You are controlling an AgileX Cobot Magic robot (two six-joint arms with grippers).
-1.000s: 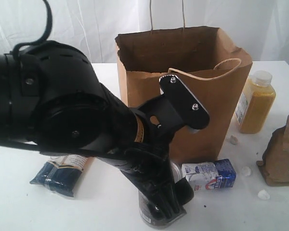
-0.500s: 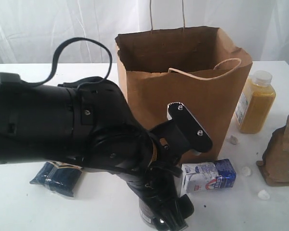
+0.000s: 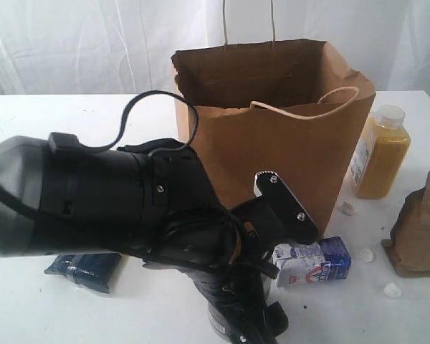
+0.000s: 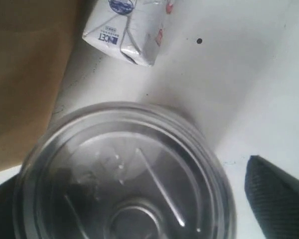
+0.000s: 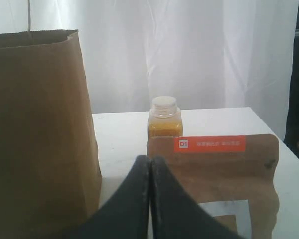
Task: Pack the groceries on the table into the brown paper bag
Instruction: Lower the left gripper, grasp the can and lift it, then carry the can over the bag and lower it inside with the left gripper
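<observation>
The left fingers [image 4: 281, 199] are spread, with the silver-topped can [image 4: 124, 169] positioned between them on the tabletop [image 4: 249, 89], beside the brown paper bag [image 4: 25, 74]. The right fingers [image 5: 142, 199] are pressed together; the brown orange-labelled pouch [image 5: 214, 174] is seen just beyond them.

We are looking at a staged robot-testing set: a plain white table [image 3: 29, 308], white curtains [image 3: 79, 43] closing off the background, a black robot arm [image 3: 100, 208] beside a brown paper bag [image 3: 272, 150].
</observation>
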